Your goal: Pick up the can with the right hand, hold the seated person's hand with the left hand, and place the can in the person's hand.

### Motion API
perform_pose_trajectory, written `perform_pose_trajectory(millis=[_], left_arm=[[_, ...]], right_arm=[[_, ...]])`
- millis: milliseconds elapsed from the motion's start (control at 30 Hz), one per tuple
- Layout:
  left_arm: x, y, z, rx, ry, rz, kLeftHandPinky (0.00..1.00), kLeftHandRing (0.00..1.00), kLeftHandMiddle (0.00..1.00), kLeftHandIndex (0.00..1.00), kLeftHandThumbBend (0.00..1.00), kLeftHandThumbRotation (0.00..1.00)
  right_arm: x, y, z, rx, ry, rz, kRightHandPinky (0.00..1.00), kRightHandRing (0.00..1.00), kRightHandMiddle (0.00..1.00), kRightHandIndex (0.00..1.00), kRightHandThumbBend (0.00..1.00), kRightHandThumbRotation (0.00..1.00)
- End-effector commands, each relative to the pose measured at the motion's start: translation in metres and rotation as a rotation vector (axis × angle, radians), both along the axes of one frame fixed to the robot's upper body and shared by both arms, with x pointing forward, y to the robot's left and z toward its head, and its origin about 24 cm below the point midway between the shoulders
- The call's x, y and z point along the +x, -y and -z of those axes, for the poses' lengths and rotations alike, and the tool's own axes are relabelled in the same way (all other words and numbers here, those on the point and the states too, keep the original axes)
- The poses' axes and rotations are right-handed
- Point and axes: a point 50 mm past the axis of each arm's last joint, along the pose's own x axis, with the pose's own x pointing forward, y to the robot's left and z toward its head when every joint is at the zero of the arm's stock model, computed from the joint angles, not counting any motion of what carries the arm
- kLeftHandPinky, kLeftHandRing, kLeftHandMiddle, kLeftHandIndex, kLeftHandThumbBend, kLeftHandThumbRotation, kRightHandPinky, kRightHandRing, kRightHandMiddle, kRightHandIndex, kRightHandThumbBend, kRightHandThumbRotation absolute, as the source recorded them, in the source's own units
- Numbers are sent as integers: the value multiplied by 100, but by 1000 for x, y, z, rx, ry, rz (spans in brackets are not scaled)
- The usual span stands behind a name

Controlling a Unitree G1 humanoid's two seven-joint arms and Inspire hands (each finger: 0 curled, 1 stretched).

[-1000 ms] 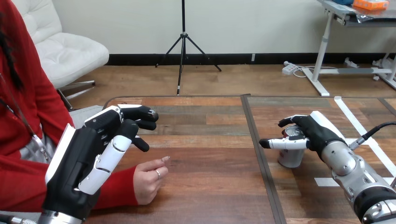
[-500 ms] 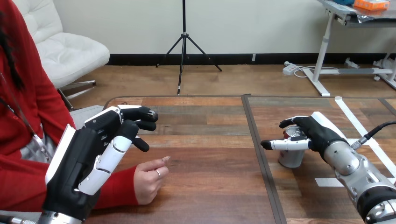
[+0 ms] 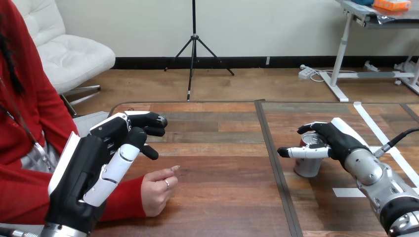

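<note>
Releasing of the can is the step in hand: it stands on the counter at about 3 o'clock, with the right hand curled over its rim and far side, thumb laid across its near face. At 9 o'clock the left hand hovers loosely curled and empty, apart from the person's hand resting at 7 o'clock. Next likely comes the right hand's drawing back, leaving the can standing.

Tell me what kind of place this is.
Probably a robot test bench, not a home table. White tape marks lie on the wooden table, the robot's right hand is curled on a can, and a seated person's hand rests beside its left hand.
</note>
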Motion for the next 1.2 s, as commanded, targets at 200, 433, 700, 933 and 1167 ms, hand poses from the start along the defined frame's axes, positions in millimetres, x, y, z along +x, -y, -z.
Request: perform_pose_trajectory(millis=[200,433,700,933,1167], left_arm=[[5,2,-8,27,45,15,52,69,70,63,58,80],[6,3,-8,30,51,13,52,69,70,63,56,81],[6,2,-7,31,48,15,52,69,70,63,57,82],[6,3,-8,37,50,16,52,69,70,63,59,83],[6,3,-7,40,49,20,52,69,70,63,59,83]], right_arm=[[17,6,-35,-33,125,-26,70,76,79,80,100,42],[18,9,-39,-36,127,-28,70,76,78,80,100,41],[18,12,-42,-42,136,-30,68,74,77,80,100,40],[19,15,-45,-28,139,-24,66,73,76,79,100,38],[19,17,-47,-27,136,-27,63,72,76,79,100,36]])
